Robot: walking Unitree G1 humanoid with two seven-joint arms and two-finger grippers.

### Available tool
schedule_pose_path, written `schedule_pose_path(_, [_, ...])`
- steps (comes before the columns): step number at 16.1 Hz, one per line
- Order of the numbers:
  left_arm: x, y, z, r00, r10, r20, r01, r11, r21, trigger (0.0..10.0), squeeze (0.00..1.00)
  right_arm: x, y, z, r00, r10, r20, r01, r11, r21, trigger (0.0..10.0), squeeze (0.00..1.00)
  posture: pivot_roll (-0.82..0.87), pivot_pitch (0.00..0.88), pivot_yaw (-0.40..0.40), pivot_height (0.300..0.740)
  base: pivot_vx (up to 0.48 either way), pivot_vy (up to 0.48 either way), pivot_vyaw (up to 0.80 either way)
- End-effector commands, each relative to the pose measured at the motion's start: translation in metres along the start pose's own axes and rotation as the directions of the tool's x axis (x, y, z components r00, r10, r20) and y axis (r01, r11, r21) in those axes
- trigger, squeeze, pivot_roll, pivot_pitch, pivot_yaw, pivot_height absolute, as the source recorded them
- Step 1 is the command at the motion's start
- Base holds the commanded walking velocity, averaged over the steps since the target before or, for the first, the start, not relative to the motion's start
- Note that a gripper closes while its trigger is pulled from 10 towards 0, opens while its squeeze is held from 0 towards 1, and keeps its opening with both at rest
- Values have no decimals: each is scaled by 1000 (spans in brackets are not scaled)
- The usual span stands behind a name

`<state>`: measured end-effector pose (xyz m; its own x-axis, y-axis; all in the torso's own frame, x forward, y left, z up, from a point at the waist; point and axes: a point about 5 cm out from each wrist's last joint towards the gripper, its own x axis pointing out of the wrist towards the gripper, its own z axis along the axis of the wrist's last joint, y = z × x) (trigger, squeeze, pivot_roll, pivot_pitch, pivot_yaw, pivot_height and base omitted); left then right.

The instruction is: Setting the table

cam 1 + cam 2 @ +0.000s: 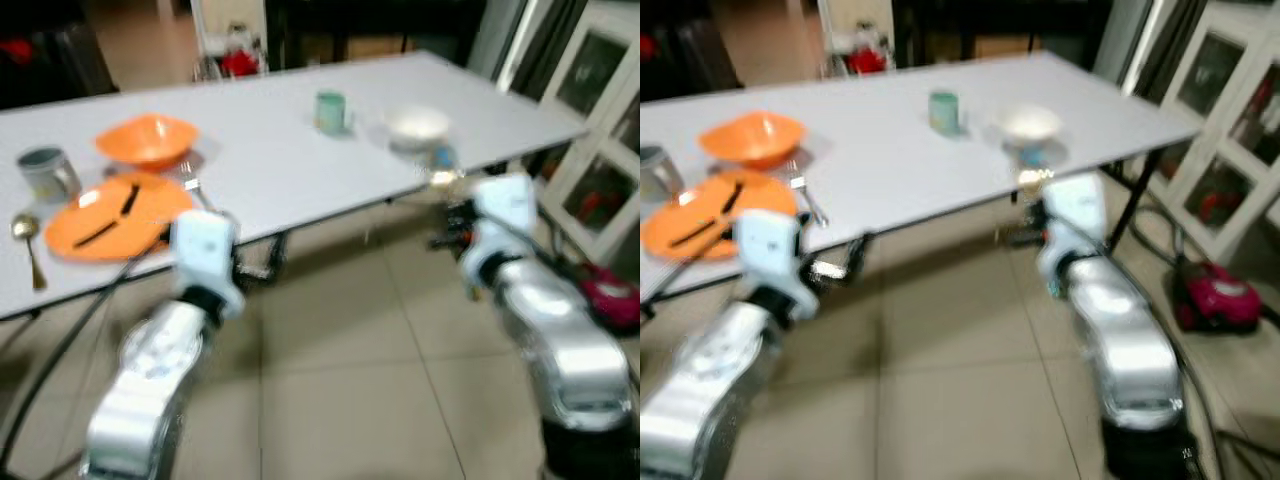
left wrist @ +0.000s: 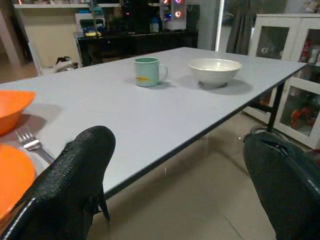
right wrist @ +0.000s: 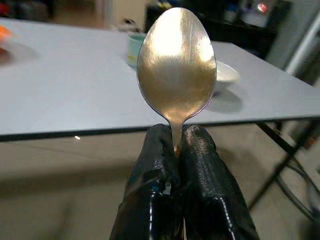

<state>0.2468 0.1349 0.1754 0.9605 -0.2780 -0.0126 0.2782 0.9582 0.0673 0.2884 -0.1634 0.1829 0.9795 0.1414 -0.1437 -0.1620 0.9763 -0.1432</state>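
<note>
Below the table's near edge, over the tiled floor (image 1: pixel 340 340), both arms reach forward. On the left, the left gripper (image 2: pixel 175 170) is spread wide, its two black fingers (image 2: pixel 75 185) far apart with nothing between them, just short of the near edge by the plate. On the right, the right gripper (image 3: pixel 180 150) is pinched tight on the handle of a spoon (image 3: pixel 176 62), whose bowl stands upright above the fingertips; it sits at the near edge, just before the white bowl.

Near the table's (image 1: pixel 280 170) left end lies an orange plate (image 1: pixel 110 215) with dark chopsticks (image 1: pixel 128 202) across it. A second spoon (image 1: pixel 27 240) lies left of the plate, and a fork (image 1: pixel 193 183) lies just right of it. Behind the plate stands an orange bowl (image 1: pixel 148 140), with a grey mug (image 1: pixel 45 172) to its left.

Farther along toward the right end, a green mug (image 2: pixel 148 71) stands beside a white bowl (image 2: pixel 214 71), near each other but apart.

Beyond the right end, a white glass-door cabinet (image 1: pixel 600 130) stands, with a pink thing (image 1: pixel 1215 295) on the floor before it.
</note>
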Motion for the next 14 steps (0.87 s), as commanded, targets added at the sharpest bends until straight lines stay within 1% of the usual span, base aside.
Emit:
schedule_pose_path(1, [-2, 7, 1, 1000, 27, 1, -27, 999, 17, 10000, 0, 2, 10, 4, 999, 44, 14, -44, 999, 4, 10000, 0, -104, 0, -11, 740, 292, 0, 0])
schedule_pose_path(5, [-2, 8, 0, 999, 38, 3, -38, 999, -8, 10000, 0, 1, 9, 3, 999, 46, 14, -46, 999, -3, 10000, 0, -112, 0, -15, 740, 335, 0, 0])
schedule_pose_path(9, [-3, 11, -2, 997, 75, 1, -75, 997, -23, 10000, 0, -3, 13, -3, 999, 50, 4, -50, 998, 23, 10000, 0, -110, 0, -29, 740, 368, 0, 0])
schedule_pose_path(14, [-8, 17, -6, 993, 117, -8, -117, 993, -24, 10000, 0, -4, 15, -8, 999, 54, -10, -53, 998, 41, 10000, 0, -103, 0, -33, 740, 382, 0, -719])
